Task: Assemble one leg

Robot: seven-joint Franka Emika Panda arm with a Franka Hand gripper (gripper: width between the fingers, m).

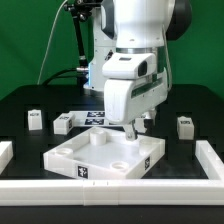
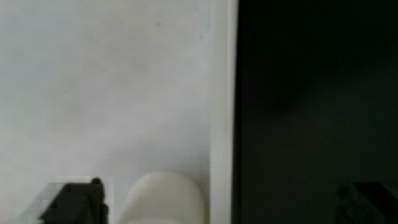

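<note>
My gripper hangs straight down over the far right corner of the large white square piece. In the wrist view the gripper is open. Its dark fingertips stand far apart, one over the white piece and the other over the black table. A white rounded shape lies between them, close to the one fingertip. I cannot tell if it is a leg. Small white tagged legs stand on the table: one at the exterior view's left, one beside it, one at the right.
The marker board lies behind the square piece. Another small tagged post stands just behind my gripper. A white rail borders the table on the right and along the front.
</note>
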